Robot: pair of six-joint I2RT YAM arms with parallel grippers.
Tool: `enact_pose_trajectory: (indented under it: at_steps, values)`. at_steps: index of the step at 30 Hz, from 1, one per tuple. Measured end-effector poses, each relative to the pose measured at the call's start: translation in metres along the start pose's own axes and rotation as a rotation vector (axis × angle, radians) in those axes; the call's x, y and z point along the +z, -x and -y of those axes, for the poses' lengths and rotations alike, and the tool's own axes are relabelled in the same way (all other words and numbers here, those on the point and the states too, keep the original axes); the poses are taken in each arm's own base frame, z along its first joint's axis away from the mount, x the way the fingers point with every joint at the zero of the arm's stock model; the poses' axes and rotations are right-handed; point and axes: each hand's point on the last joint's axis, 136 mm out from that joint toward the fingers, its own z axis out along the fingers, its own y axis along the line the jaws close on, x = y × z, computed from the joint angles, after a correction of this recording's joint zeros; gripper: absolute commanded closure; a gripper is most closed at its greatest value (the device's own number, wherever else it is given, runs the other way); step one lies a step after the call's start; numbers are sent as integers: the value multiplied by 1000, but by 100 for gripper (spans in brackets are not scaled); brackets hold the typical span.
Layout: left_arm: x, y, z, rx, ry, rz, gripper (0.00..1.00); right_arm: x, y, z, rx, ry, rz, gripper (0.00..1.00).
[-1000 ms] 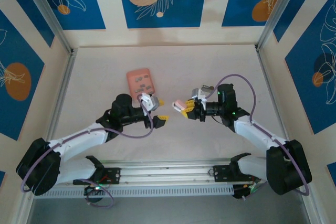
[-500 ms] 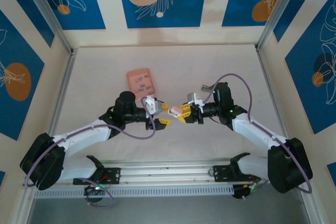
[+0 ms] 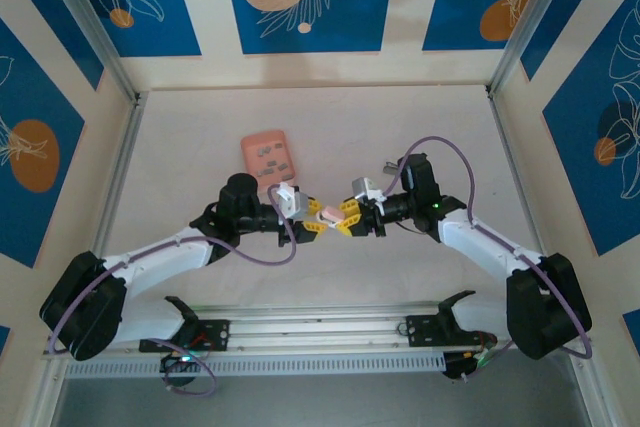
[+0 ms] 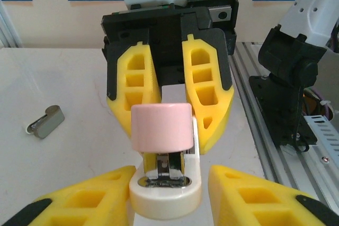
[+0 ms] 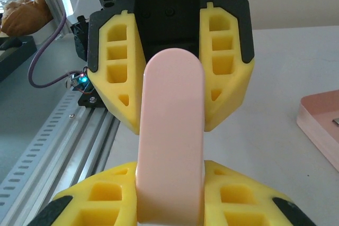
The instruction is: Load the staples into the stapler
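Observation:
The pink-and-white stapler (image 3: 329, 217) hangs above the table between both arms. My right gripper (image 5: 170, 175) is shut on its rear half, a yellow finger pressed to each side of the pink lid (image 5: 172, 130). In the left wrist view its front end (image 4: 161, 125) faces me, the lid raised a little over the white base with the metal channel showing. My left gripper (image 4: 170, 177) is open and straddles that white base: one finger touches it, the other stands a small gap away. The staples (image 3: 268, 154) lie in the salmon-pink tray (image 3: 250, 143) behind my left arm.
A small grey-brown oval object (image 4: 46, 121) lies on the table beside the two grippers. The tray's corner (image 5: 320, 125) shows at the right edge of the right wrist view. The aluminium rail (image 3: 320, 332) with both arm bases runs along the near edge.
Both grippers have come together at the table's middle. The right one carried the stapler leftward; the left one moved right and narrowed its jaws around the stapler's front end.

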Motion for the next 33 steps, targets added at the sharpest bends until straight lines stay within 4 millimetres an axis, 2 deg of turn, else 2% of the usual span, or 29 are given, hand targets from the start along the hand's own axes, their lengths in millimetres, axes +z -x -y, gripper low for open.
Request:
enact_pose_trajectory:
  at_steps: [9,15,16,17,19,21,26,33]
  values:
    - [4,-1,0,-29,-25,16,69,1,-3,-2,9,12,-9,100]
    - [4,-2,1,-37,-30,15,89,1,-4,-2,9,12,-12,100]
    - [4,-2,1,-36,-30,13,91,1,-5,-2,11,11,-13,95]
    - [4,-3,1,-38,-30,9,91,1,-5,-2,12,9,-15,83]
    - [3,-4,0,-26,-21,-2,92,1,-6,0,33,3,-19,48]
    - [2,-5,0,-12,-11,-23,93,2,-5,3,58,-20,-29,33]
    - [-3,-15,-3,27,29,-99,94,7,0,12,135,-93,-54,26]
    - [-6,-29,-7,47,55,-177,94,20,11,18,186,-176,-50,24]
